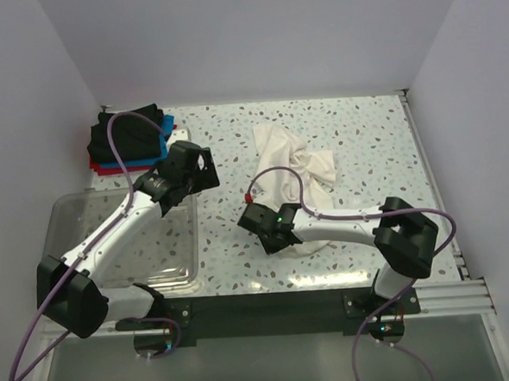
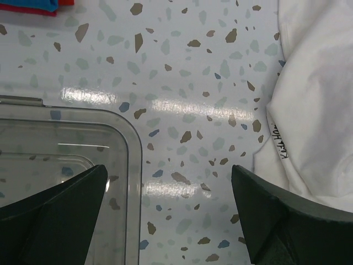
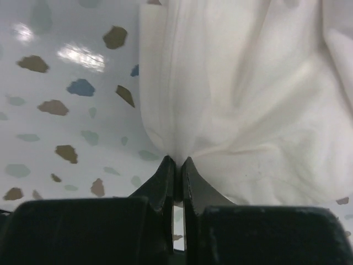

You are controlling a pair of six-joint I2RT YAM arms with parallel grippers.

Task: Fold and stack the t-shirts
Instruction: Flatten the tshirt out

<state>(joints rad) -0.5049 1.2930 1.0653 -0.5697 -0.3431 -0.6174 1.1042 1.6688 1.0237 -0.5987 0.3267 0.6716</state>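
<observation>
From above, a crumpled white t-shirt is seen right of centre on the table. A folded stack, black uppermost, lies far left, beyond the clear tub. At the left wrist, the left gripper is held spread wide over bare table between tub and shirt. At the right wrist, the right gripper is clamped onto the shirt's near edge.

Four t-shirts before me: one white tee, one black tee, one blue tee, one red tee. One clear tub. My two grippers: left gripper, right gripper.
</observation>
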